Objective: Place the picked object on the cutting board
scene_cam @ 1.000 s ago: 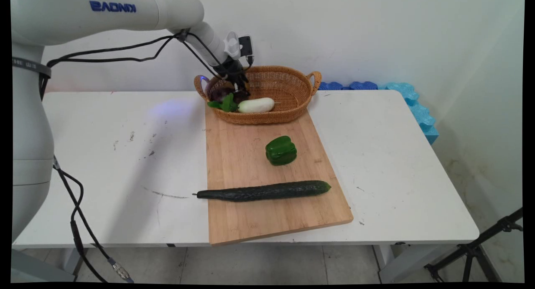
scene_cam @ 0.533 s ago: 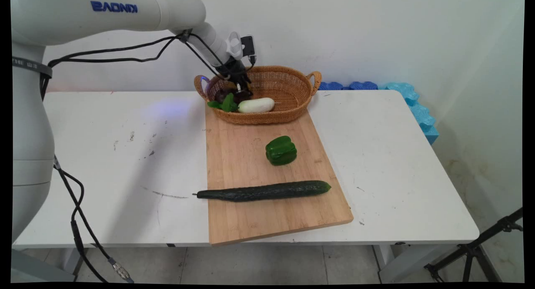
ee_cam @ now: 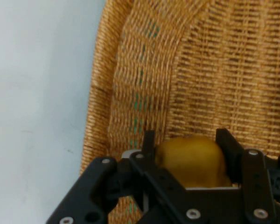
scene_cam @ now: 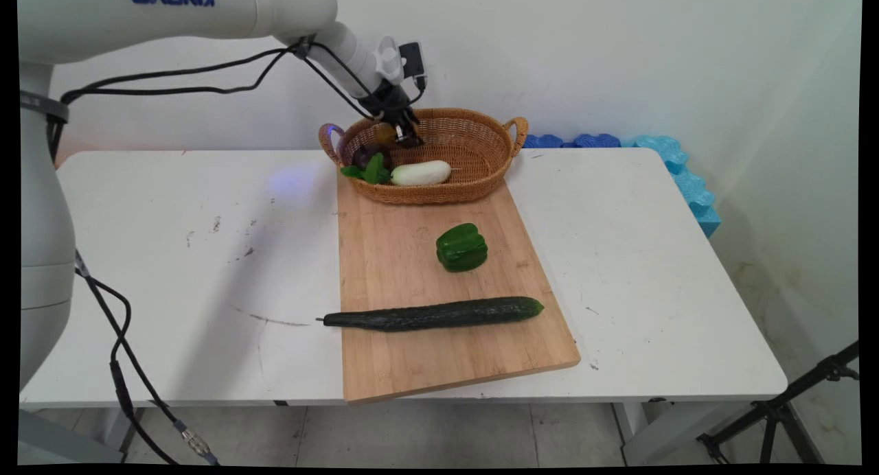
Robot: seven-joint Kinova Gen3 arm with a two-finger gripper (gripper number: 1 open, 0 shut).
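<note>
The black two-finger gripper (scene_cam: 406, 133) hangs over the left half of the oval woven wicker basket (scene_cam: 481, 176), its fingers (ee_cam: 226, 144) closed on either side of a rounded yellow-brown fruit or vegetable (ee_cam: 191, 161); what kind it is cannot be told. In the hand view this yellow-brown piece sits right between the two fingers, pressed against both, with the basket's woven floor and curving wall behind it and the white table (ee_cam: 37, 93) beyond the rim. In the main view the piece (scene_cam: 386, 133) shows as a small amber patch at the fingertips, above the basket's floor and clear of the things lying in it. Just below the gripper, inside the basket, lie a round dark purple vegetable at the left end and a white elongated vegetable (scene_cam: 421, 173) with green leaves beside it, along the near wall. The basket stands at the far end of a light wooden cutting board (scene_cam: 412, 365), near the wall. On the board, well apart from the gripper, a green bell pepper (scene_cam: 461, 247) sits near the middle, and a long dark green cucumber (scene_cam: 432, 314) lies across the board's near part, its stem end reaching past the left edge.
</note>
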